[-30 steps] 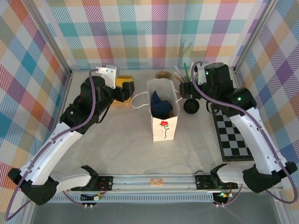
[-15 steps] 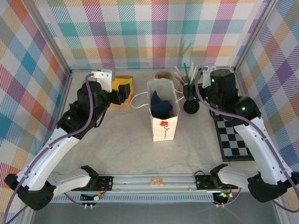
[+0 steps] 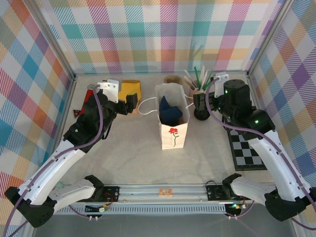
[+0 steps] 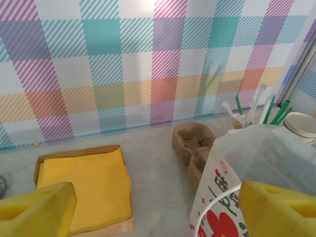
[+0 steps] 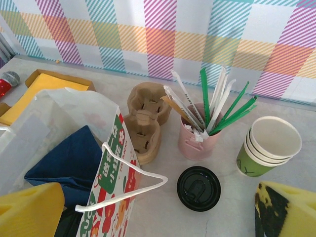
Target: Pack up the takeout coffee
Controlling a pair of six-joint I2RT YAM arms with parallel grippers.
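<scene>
Held wide and empty: left gripper, right gripper.
The white flower-printed paper bag could be toppled if its cord handle is snagged by the left gripper.

The back wall is a plaid of pink, teal, yellow, orange and purple stripes on white. The left wall and right wall carry the same pattern. Grey metal posts stand at the two far corners. The tabletop is pale, faintly mottled beige, evenly lit, with soft shadows. A metal rail runs along its near edge.
</scene>
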